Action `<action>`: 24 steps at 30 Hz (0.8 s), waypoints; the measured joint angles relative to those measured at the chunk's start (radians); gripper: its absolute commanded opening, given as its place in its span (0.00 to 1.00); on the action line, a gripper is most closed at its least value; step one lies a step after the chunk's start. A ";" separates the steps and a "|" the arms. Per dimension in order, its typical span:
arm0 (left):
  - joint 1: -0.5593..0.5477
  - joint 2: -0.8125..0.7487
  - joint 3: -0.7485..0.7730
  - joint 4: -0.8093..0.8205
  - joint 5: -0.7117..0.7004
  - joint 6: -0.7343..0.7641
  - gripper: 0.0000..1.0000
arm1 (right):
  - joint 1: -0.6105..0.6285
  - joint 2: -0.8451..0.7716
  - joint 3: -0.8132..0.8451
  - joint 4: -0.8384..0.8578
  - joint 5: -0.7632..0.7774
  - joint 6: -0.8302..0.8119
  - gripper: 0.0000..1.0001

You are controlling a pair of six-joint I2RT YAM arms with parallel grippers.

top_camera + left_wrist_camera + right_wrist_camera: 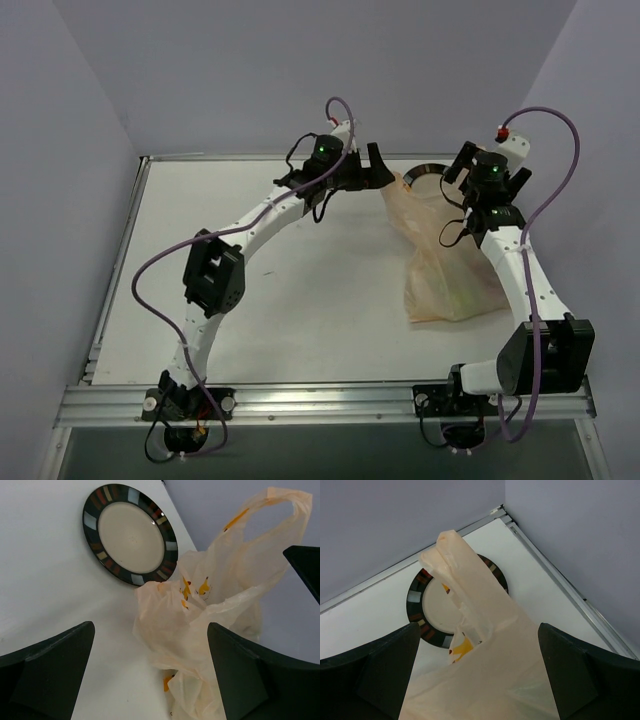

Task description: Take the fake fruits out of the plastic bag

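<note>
one white table (300, 290) carries everything. the plastic bag (445, 270) lies on its right side, with its handles standing up at the far end, just beside the dark-rimmed plate (428, 170). the left gripper (366, 166) has its jaws spread wide with the bag's crumpled top between them. it clamps nothing, and whether it touches the bag cannot be told. the right gripper (490, 172) is just as wide, with a bag handle rising ungripped between its fingers (375, 670). the fake fruits (463, 292) show only as a greenish blur inside the bag's near end.
</note>
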 measured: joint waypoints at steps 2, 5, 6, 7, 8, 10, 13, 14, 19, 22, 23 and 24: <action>-0.006 0.069 0.067 -0.009 0.025 -0.013 0.94 | -0.010 0.042 0.006 0.018 0.000 0.000 0.96; -0.015 0.143 0.136 -0.029 0.051 -0.023 0.79 | -0.025 0.103 0.007 0.032 -0.018 0.001 0.72; -0.017 0.159 0.148 -0.034 0.058 -0.032 0.62 | -0.031 0.120 0.007 0.037 -0.031 -0.002 0.62; -0.019 0.174 0.162 -0.039 0.064 -0.039 0.45 | -0.042 0.136 0.007 0.042 -0.042 0.000 0.48; -0.021 0.188 0.178 -0.045 0.072 -0.044 0.29 | -0.051 0.143 0.007 0.048 -0.049 0.003 0.26; -0.023 0.213 0.215 -0.058 0.085 -0.049 0.03 | -0.064 0.150 0.006 0.059 -0.060 0.009 0.08; -0.023 0.242 0.305 -0.092 0.099 -0.039 0.02 | -0.073 0.144 0.006 0.108 -0.079 0.034 0.00; -0.023 0.251 0.351 -0.112 0.097 -0.035 0.02 | -0.073 0.138 0.006 0.119 -0.083 0.037 0.00; -0.017 0.243 0.537 -0.179 0.081 0.004 0.02 | -0.074 0.056 0.006 0.152 -0.105 0.044 0.00; -0.018 0.174 0.521 -0.187 0.073 0.022 0.02 | -0.074 -0.027 0.006 0.154 -0.112 0.050 0.00; -0.021 0.132 0.482 -0.180 0.072 0.026 0.02 | -0.074 -0.060 0.006 0.154 -0.117 0.053 0.00; -0.026 0.088 0.430 -0.177 0.071 0.029 0.02 | -0.072 -0.095 0.006 0.154 -0.120 0.057 0.00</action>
